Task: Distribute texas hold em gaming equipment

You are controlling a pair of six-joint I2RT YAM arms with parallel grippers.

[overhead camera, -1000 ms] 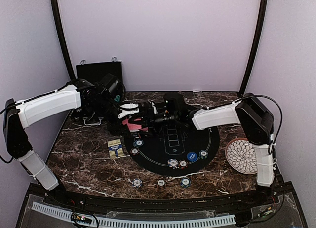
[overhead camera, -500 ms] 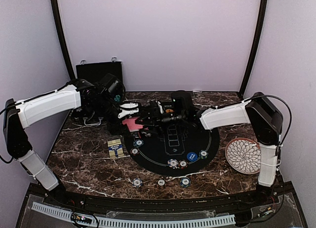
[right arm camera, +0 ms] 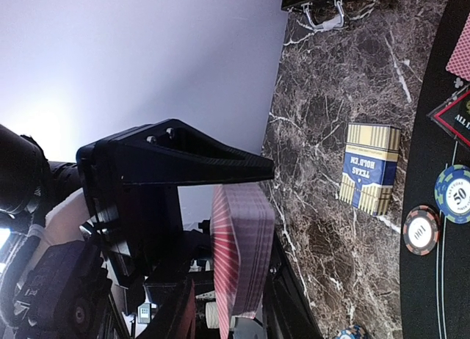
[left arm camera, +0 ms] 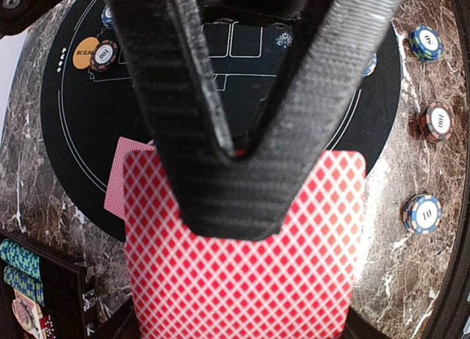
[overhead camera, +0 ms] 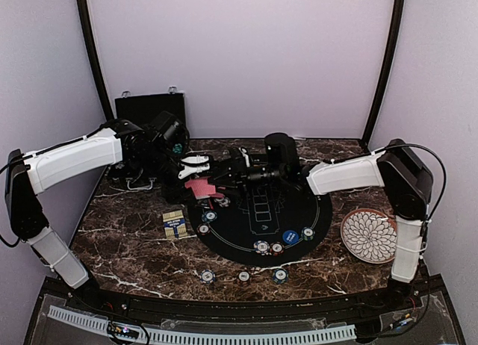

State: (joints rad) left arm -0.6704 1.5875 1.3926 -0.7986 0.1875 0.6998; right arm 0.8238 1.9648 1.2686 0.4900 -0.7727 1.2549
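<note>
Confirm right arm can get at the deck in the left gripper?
Likely yes: the right gripper sits right at the deck held by the left gripper, and nothing else stands between them.

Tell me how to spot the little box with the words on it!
Find the big round black mat in the middle of the marble table. Just off its left edge lies the small card box. It is flat and rectangular, yellow-striped with a blue label, while its neighbours are round chips.
</note>
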